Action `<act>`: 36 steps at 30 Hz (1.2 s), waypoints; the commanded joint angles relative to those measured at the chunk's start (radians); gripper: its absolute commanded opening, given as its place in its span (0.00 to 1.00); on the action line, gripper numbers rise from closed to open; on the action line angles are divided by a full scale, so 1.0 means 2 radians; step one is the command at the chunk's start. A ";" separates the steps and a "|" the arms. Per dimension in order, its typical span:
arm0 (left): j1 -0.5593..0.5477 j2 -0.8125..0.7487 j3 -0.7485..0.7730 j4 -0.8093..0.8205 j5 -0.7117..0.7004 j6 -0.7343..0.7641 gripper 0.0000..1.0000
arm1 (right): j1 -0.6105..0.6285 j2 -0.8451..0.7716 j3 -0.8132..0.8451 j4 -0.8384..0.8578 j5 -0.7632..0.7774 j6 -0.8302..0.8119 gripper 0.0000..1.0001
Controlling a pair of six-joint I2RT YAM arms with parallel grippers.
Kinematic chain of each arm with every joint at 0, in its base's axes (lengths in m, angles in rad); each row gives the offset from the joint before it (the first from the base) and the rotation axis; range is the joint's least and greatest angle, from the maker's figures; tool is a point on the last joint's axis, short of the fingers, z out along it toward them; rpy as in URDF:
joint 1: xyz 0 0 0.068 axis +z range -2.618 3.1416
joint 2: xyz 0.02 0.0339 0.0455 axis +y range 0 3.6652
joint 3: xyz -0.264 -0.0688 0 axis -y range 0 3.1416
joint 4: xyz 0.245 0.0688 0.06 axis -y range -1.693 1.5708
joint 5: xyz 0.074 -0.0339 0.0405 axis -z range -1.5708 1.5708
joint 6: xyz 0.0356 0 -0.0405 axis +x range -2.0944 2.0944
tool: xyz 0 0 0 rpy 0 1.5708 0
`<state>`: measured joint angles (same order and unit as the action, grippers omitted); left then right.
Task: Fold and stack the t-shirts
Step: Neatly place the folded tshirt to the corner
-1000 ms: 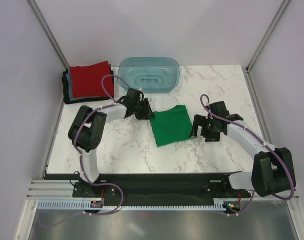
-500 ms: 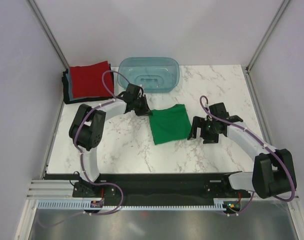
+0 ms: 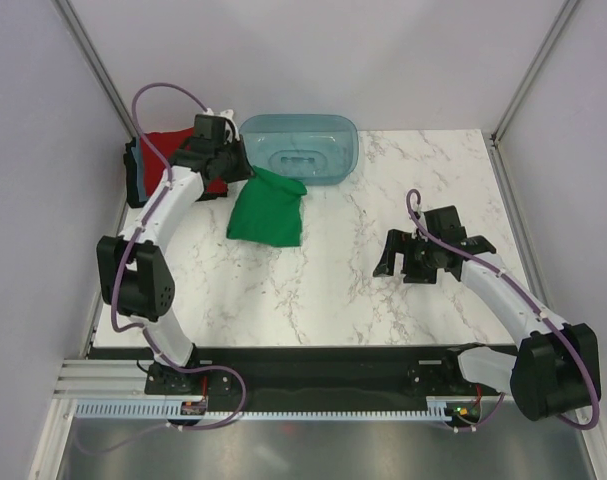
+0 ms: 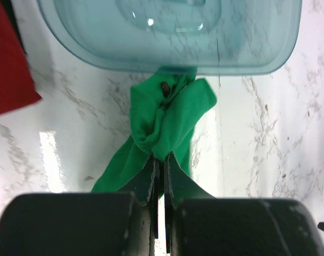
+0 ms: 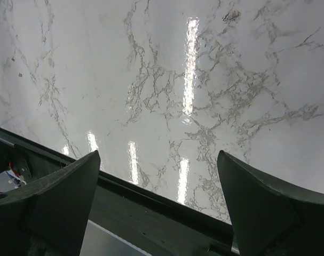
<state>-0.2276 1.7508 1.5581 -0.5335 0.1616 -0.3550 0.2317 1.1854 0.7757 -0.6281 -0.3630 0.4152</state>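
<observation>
White marble-look tabletop point(image 3: 333, 290) fills the cell, w/ a black base rail point(image 3: 323, 365) along the near edge where both arms are bolted.

Nearest in, on the right side, the right gripper point(image 3: 403, 268) hangs low over bare marble. Its jaws are spread wide w/ nothing btwn them. The wrist cam shows only veined table and the near rail beneath its fingers point(image 5: 60, 202).

Further back, left of centre, is the bright green cloth t-shirt point(image 3: 268, 210). It is folded but slack and drapes down and toward the near side from one pinched upper corner. The cloth is bunched at the top and spreads wider lower down. Can't tell if the lower hem touches the table.

The left gripper point(image 4: 160, 160) is clamped tight on that bunched corner, w/ green cloth squeezed btwn the fingertips. The left arm reaches far back toward the rear-left corner.

Just behind the shirt is the translucent teal plastic tub point(image 3: 333, 135). Its front rim is just beside the shirt's upper right corner.

At the far left corner lies the folded red t-shirt point(image 3: 163, 155), partly hidden by the left arm. It tops a stack w/ a light blue t-shirt edge point(image 3: 135, 162) and a black t-shirt edge point(image 3: 131, 185) showing at the left side.

Plain white panel walls point(image 3: 333, 60) close the back and sides.
</observation>
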 commanded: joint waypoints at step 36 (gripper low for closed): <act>0.137 0.074 0.350 -0.117 -0.052 0.078 0.02 | 0.002 0.016 -0.013 0.026 -0.040 0.000 0.98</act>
<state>0.0246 1.8751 2.1895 -0.7773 0.0196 -0.2565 0.2321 1.2083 0.7517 -0.6071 -0.4244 0.4183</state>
